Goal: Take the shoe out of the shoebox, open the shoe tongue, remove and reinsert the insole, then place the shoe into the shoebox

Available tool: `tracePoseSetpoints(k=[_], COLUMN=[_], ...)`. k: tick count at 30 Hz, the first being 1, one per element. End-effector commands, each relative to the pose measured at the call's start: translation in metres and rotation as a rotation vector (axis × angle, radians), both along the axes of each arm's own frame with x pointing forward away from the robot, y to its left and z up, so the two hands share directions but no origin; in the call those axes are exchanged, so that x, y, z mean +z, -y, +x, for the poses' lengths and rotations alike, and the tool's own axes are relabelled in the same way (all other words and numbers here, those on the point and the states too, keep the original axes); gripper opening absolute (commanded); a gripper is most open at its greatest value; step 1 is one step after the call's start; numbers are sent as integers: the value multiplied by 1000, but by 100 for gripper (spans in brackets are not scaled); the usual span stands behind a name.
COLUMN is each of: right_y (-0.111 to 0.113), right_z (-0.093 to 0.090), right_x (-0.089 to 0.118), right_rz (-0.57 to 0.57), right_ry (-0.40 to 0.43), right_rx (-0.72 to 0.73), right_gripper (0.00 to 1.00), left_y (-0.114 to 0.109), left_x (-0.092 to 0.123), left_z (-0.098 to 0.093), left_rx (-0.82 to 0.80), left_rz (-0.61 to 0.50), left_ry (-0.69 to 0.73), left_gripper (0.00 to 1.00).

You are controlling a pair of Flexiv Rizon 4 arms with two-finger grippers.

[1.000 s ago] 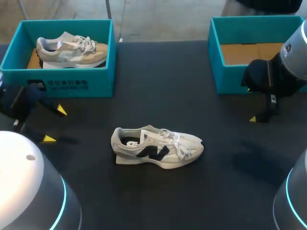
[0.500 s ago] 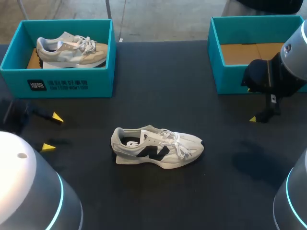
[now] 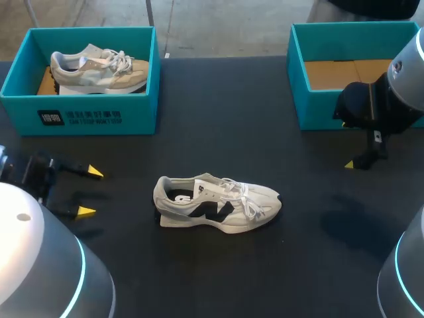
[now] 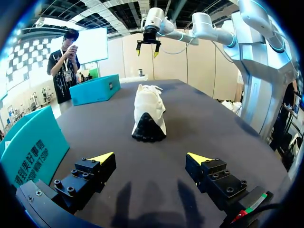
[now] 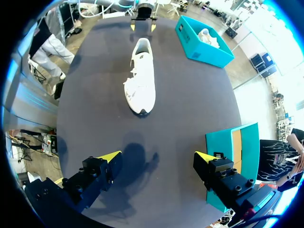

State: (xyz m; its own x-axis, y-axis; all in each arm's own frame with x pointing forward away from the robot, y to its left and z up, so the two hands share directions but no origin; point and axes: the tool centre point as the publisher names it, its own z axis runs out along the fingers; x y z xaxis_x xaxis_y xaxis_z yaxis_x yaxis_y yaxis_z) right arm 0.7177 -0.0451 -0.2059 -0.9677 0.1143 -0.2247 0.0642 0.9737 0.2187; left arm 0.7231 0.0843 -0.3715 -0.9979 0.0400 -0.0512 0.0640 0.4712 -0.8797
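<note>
A white sneaker (image 3: 217,204) with a dark side mark stands on its sole mid-table, toe toward my right arm. My left gripper (image 3: 90,192) is open and empty, low over the table, a short way off the heel. In the left wrist view the sneaker (image 4: 149,111) lies straight ahead of the left gripper (image 4: 151,157), heel first. My right gripper (image 3: 346,144) hangs open and empty in front of the empty teal shoebox (image 3: 301,99). The right wrist view has the sneaker (image 5: 141,76) well ahead of the right gripper (image 5: 158,156), toe first.
A second teal shoebox (image 3: 79,118) at the back left holds a beige sneaker (image 3: 99,66). The table top is dark cloth. The empty shoebox (image 5: 232,152) sits close beside the right gripper's fingers.
My left gripper has come down toward the table, still open. The right arm and the sneaker have stayed put.
</note>
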Motion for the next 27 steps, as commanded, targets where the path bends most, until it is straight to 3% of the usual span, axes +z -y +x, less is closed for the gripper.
tracePoseSetpoints(k=[1, 17, 27], right_y=[0, 0, 0], right_z=[0, 0, 0], right_x=[-1, -1, -1], right_rz=[-2, -2, -2], right_ry=[1, 1, 1], right_rx=[-1, -1, -1], right_gripper=[100, 100, 100], left_y=[17, 66, 68], left_x=[-9, -22, -22], left_z=[6, 1, 0], left_rx=[-9, 4, 4], left_rz=[-9, -56, -54], left_ry=[-2, -9, -10], left_gripper=[100, 100, 100])
